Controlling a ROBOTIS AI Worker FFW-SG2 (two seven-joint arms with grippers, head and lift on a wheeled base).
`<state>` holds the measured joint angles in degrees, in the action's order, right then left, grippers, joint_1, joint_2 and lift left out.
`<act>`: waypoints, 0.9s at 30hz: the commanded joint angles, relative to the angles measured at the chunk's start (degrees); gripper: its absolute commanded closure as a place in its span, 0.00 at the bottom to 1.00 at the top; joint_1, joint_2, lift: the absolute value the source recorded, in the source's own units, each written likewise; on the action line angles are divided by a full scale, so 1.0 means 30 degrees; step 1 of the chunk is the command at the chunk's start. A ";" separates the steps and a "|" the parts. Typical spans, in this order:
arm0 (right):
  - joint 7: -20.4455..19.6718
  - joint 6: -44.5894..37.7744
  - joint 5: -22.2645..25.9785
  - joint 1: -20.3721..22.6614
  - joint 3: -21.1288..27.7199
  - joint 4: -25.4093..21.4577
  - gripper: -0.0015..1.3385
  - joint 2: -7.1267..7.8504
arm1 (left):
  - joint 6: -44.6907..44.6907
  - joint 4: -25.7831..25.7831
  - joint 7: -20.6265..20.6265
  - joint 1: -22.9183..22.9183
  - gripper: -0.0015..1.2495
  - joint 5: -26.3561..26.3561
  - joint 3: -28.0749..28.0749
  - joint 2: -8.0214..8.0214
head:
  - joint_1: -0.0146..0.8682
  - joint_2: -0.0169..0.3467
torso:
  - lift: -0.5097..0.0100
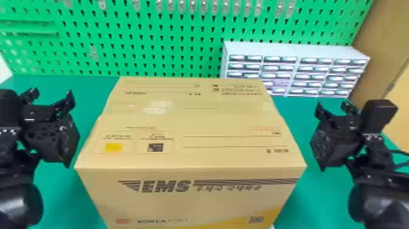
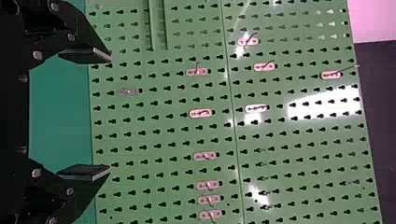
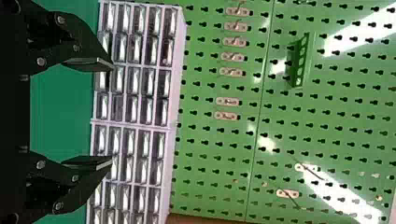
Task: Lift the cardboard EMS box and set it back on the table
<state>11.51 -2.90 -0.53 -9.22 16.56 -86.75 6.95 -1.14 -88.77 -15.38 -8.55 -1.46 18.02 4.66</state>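
Note:
The cardboard EMS box (image 1: 194, 158) stands closed and upright in the middle of the green table in the head view. Left of it is my left gripper (image 1: 50, 96), apart from the box, its two fingers spread. My right gripper (image 1: 333, 108) is off the box's right side, also not touching it. In the left wrist view the left gripper (image 2: 109, 113) is open with nothing between its fingers. The right gripper (image 3: 113, 114) stands open and empty in the right wrist view.
Behind the box rises a green pegboard (image 1: 137, 42) with small hooks. A white drawer cabinet (image 1: 292, 50) stands at the table's back right. The green table (image 1: 61, 80) extends on both sides of the box.

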 commanded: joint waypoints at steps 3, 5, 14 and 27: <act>0.0000 0.0000 0.0000 -0.0031 -0.0040 0.0000 0.41 -0.0033 | 0.0000 0.0000 0.0000 -0.0020 0.33 0.0046 -0.0002 0.0000 | 0.78 0.01 | 0.80; 0.0000 0.0000 -0.0030 -0.0031 -0.0069 0.0000 0.41 -0.0033 | 0.0000 0.0000 0.0000 -0.0020 0.33 0.0046 -0.0031 0.0000 | 0.78 0.01 | 0.80; 0.0000 0.0000 -0.0117 -0.0060 -0.0069 0.0000 0.41 -0.0091 | 0.0000 0.0000 0.0000 -0.0020 0.33 0.0046 -0.0031 0.0000 | 0.78 0.01 | 0.80; 0.0000 0.0000 -0.0117 -0.0089 -0.0069 0.0000 0.41 -0.0091 | 0.0000 -0.0030 -0.0029 -0.0049 0.33 0.0075 -0.0031 0.0000 | 0.78 0.01 | 0.80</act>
